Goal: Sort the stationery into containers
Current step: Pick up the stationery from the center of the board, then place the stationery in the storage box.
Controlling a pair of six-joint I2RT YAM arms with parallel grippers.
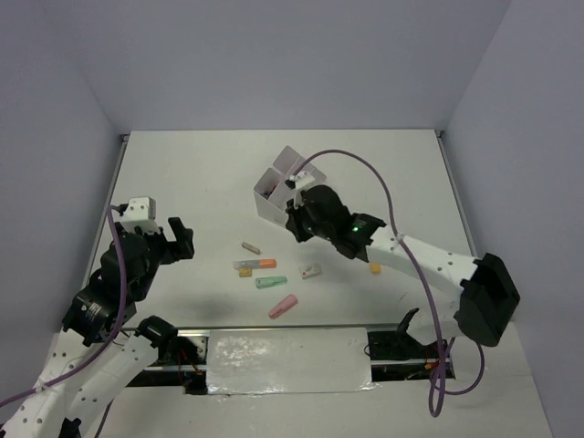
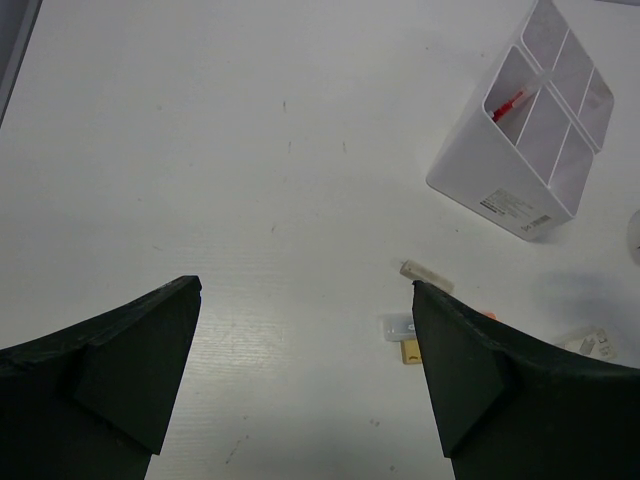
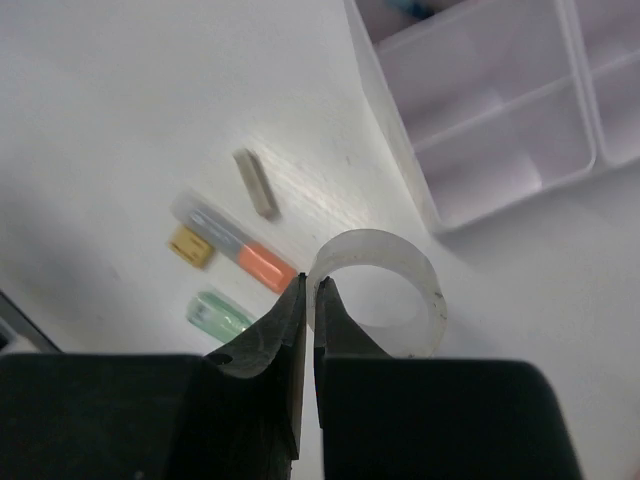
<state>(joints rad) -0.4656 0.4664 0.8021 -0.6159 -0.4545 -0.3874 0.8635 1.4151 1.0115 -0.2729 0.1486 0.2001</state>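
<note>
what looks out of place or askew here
Nothing looks spilled or damaged. The compartment box sits turned at an angle to the edges of the table, and the right gripper pinches only the thin wall of the tape roll.

Open tabletop [image 1: 182, 173] left of the divided box [image 1: 272, 208], scattered stationery [image 1: 271, 282] across the middle.

Both arms are built of white tube links with black joint housings. A purple cable [image 1: 388, 193] trails along the right arm [image 1: 429, 263], which has a few small green lights [image 1: 354, 225] on its black wrist and a bulky black elbow block [image 1: 486, 297]. The left arm [image 1: 96, 306] has a white wrist cap [image 1: 139, 208]. The left gripper [image 2: 305, 285] and right gripper [image 3: 308, 285] each have 2 matte black, wedge-shaped fingers [image 2: 130, 370].
</note>
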